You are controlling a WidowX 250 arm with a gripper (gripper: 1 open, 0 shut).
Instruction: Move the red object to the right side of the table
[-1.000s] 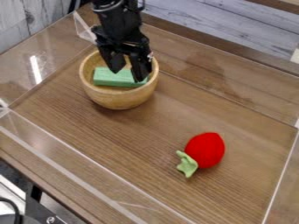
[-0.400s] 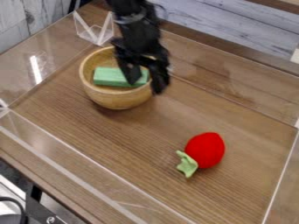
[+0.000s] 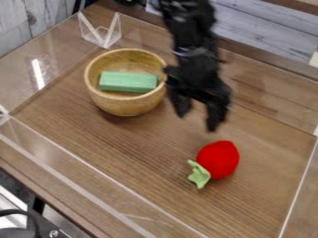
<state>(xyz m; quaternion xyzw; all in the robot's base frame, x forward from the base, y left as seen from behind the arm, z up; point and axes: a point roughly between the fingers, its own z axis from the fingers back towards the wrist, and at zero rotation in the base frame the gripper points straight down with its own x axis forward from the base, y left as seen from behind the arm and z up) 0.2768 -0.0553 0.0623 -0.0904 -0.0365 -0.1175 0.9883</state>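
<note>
The red object (image 3: 218, 160) is a small matte strawberry-shaped toy with a green leafy cap, lying on the wood-grain table (image 3: 112, 158) toward the front right. My gripper (image 3: 198, 108) hangs above the table a little behind and to the left of it, pointing down. Its black fingers (image 3: 214, 112) stand apart with nothing between them. The gripper and the toy are apart.
A wooden bowl (image 3: 125, 97) holding a green rectangular block (image 3: 130, 81) stands at the left. Low clear acrylic walls (image 3: 74, 172) border the table. A clear bracket (image 3: 99, 30) sits at the back left corner.
My gripper has left the space over the bowl and swung to the right, toward the strawberry toy, staying open. The toy and the bowl have not moved.
</note>
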